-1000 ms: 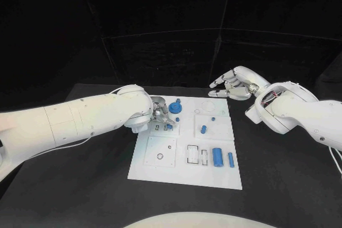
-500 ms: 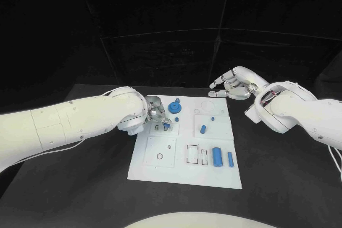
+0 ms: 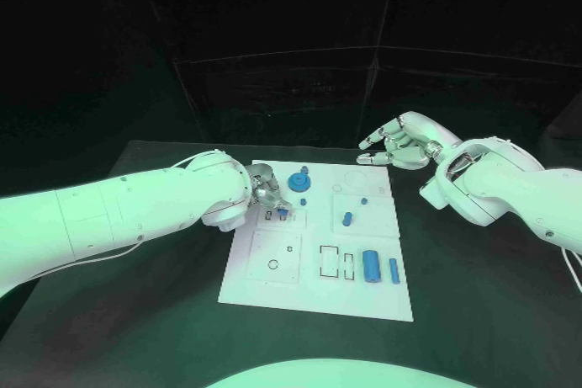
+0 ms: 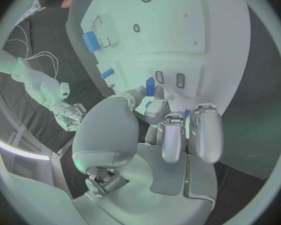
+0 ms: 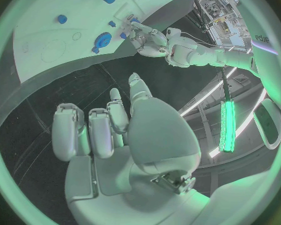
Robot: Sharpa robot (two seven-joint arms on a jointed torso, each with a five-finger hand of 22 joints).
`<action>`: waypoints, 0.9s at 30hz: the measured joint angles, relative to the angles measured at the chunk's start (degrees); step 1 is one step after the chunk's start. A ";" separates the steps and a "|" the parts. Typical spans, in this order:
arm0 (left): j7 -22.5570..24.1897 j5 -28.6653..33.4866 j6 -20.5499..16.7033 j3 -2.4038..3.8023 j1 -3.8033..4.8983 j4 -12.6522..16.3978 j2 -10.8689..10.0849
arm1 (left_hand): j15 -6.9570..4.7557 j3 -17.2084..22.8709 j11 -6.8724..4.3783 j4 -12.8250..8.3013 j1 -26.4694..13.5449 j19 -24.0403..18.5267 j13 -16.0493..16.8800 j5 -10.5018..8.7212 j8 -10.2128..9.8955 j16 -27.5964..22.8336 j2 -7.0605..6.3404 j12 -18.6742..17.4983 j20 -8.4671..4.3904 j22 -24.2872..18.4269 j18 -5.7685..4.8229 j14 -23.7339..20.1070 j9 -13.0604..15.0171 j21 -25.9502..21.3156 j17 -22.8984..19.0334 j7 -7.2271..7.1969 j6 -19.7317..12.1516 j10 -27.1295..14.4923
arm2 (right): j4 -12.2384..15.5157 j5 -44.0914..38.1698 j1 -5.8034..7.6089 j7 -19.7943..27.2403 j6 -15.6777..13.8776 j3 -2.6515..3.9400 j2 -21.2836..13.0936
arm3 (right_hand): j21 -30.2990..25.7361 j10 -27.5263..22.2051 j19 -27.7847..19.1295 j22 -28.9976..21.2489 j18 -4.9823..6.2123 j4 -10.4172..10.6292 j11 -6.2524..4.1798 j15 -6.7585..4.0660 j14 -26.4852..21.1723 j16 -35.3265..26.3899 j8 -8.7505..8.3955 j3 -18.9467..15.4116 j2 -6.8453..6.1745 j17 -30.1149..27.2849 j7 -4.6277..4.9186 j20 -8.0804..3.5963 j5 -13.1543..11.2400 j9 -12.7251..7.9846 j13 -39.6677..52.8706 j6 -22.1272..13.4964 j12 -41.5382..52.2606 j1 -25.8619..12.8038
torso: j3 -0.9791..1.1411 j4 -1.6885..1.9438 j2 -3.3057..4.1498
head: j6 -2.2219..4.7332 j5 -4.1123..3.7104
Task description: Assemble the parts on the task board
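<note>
The white task board (image 3: 269, 283) lies mid-table. My left hand (image 3: 269, 198) hovers over its far left part and pinches a small blue piece (image 4: 150, 88) between thumb and a finger, just above two small rectangular slots (image 4: 160, 77). A round blue part (image 3: 299, 183) stands just beyond the hand. A blue peg (image 3: 346, 219) stands near the board's middle, while a blue cylinder (image 3: 370, 266) and a thin blue bar (image 3: 393, 271) lie at its near right. My right hand (image 3: 400, 146) hangs beyond the board's far right corner, fingers apart, holding nothing.
Black tabletop (image 3: 485, 287) surrounds the board on all sides. My bulky left forearm (image 3: 134, 211) stretches over the table left of the board. A dark backdrop stands behind the table.
My left hand has shifted slightly over the board's far left slots, still pinching the small blue piece. The right hand has stayed where it was.
</note>
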 measured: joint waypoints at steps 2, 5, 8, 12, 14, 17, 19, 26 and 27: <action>0.05 -0.60 -0.22 -0.01 -0.05 -0.21 0.07 | 0.00 0.31 0.00 -0.31 -0.03 0.00 0.00 0.00 0.00 0.00 -0.03 0.00 0.00 0.00 0.00 0.00 0.00 0.00 0.00 -0.07 -0.08 0.00 | 0.05 0.00 0.00 0.00 0.00 0.00 -0.03 | 0.00 0.00 0.00 -0.09 0.00 0.00 0.00 0.00 0.00 0.00 0.00 0.00 0.00 -0.03 0.00 0.00 -0.26 0.00 0.00 0.00 0.00 0.00 | 0.00 -0.02 0.00 | 0.00 0.04; 0.13 -1.55 -0.50 -0.02 -0.14 -0.58 0.29 | 0.00 0.47 0.00 -0.47 -0.25 0.00 -0.05 -0.01 0.00 0.00 -0.25 0.00 0.00 -0.10 0.00 0.00 0.00 0.00 0.00 -0.07 -0.08 0.00 | 0.19 0.00 0.00 0.01 0.01 0.00 -0.03 | 0.00 0.00 0.00 -0.19 0.00 0.00 0.00 0.00 0.00 0.00 0.00 0.00 0.00 -0.11 0.00 0.00 -0.28 0.00 -0.08 0.00 -0.30 0.00 | 0.01 -0.04 0.00 | 0.00 0.14; 0.21 -2.22 -0.63 -0.25 -0.26 -0.89 0.53 | 0.00 0.65 0.00 -0.47 -0.26 0.00 -0.11 -0.02 0.00 0.00 -0.25 0.00 0.00 -0.11 0.00 0.00 0.01 -0.04 0.00 -0.07 -0.09 0.00 | 0.30 0.00 0.00 0.04 0.01 0.00 0.04 | 0.00 0.00 0.00 -0.20 0.00 0.00 0.00 0.00 0.00 0.00 0.00 0.00 0.00 -0.11 0.00 0.00 -0.28 0.00 -0.19 0.00 -0.33 0.00 | 0.03 -0.08 0.00 | 0.00 0.25; 0.28 -2.94 -0.66 -0.50 -0.38 -1.23 0.64 | 0.00 1.03 0.00 -0.57 -0.48 0.00 -0.02 -0.06 0.25 0.00 -0.47 0.00 0.00 -0.17 0.00 0.00 0.14 -0.04 0.00 -0.06 -0.09 -0.01 | 0.37 0.00 0.00 0.07 0.02 0.00 0.06 | 0.00 0.00 0.00 -0.21 0.00 0.00 0.00 0.00 0.00 0.00 0.00 0.00 0.00 -0.11 0.00 0.00 -0.28 0.00 -0.19 0.00 -0.34 0.00 | 0.02 -0.09 0.00 | -0.03 0.32; 0.29 -3.21 -0.66 -0.59 -0.39 -1.30 0.61 | 0.00 1.27 0.01 -0.80 -0.51 0.00 -0.02 -0.07 0.25 0.00 -0.50 0.00 0.01 -0.17 0.00 0.00 0.15 -0.04 0.00 -0.06 -0.10 -0.01 | 0.38 0.00 0.00 0.07 0.02 0.00 0.06 | 0.00 0.00 0.00 -0.20 0.00 0.00 0.00 0.00 0.00 0.00 0.00 0.00 0.00 -0.11 0.00 0.00 -0.28 0.00 -0.19 0.00 -0.34 0.00 | 0.01 -0.10 0.00 | -0.03 0.33; 0.29 -3.48 -0.58 -0.68 -0.41 -1.37 0.57 | 0.00 1.34 0.01 -0.87 -0.54 0.00 0.04 -0.21 0.25 0.00 -0.47 0.00 0.01 -0.17 0.00 0.00 0.15 -0.04 0.00 0.03 -0.18 -0.01 | 0.39 -0.01 0.00 0.07 0.03 0.00 0.05 | 0.00 0.00 0.00 -0.20 0.00 0.00 0.00 0.00 0.00 0.00 0.00 0.00 0.00 -0.11 0.00 0.00 -0.28 0.01 -0.19 0.00 -0.34 0.00 | 0.01 -0.10 0.00 | -0.03 0.33; 0.29 -3.60 -0.44 -0.72 -0.42 -1.41 0.56 | 0.00 1.34 0.01 -0.88 -0.79 0.00 0.01 -0.21 0.25 0.00 -0.22 0.00 0.01 -0.35 0.00 0.00 0.22 -0.04 0.00 0.03 -0.18 -0.01 | 0.40 -0.01 0.00 0.07 0.03 0.00 0.05 | 0.00 0.00 0.00 -0.20 0.00 0.00 0.00 0.00 0.00 0.00 0.00 0.00 0.00 -0.11 0.00 0.00 -0.28 0.01 -0.19 0.00 -0.34 0.00 | 0.01 -0.10 0.00 | -0.01 0.31; 0.33 -3.83 0.32 -0.98 -0.39 -1.75 0.65 | 0.00 1.43 0.01 -0.94 -0.79 0.00 -0.07 -0.22 0.25 0.00 -0.23 0.00 0.01 -0.47 0.00 0.00 0.41 -0.08 0.00 0.03 -0.18 -0.02 | 0.43 -0.01 0.00 0.08 0.07 0.00 0.11 | 0.00 0.00 0.00 -0.20 0.00 0.00 0.00 0.00 0.00 0.00 0.00 0.00 0.00 -0.11 0.00 0.00 -0.28 -0.04 -0.18 0.00 -0.34 0.00 | -0.02 -0.09 0.00 | 0.07 0.28; 0.37 -3.83 0.42 -1.07 -0.33 -1.80 0.70 | 0.00 1.53 0.02 -0.84 -0.97 0.00 -0.07 -0.22 0.25 0.00 -0.05 0.00 0.01 -0.48 0.00 0.00 0.49 -0.22 0.00 0.04 -0.18 -0.02 | 0.44 -0.01 0.00 0.08 0.08 0.00 0.12 | 0.00 0.00 0.00 -0.20 0.00 0.00 0.00 0.00 0.00 0.00 0.00 0.00 0.00 -0.11 0.00 0.00 -0.28 -0.04 -0.18 0.00 -0.34 0.00 | -0.02 -0.09 -0.01 | 0.05 0.28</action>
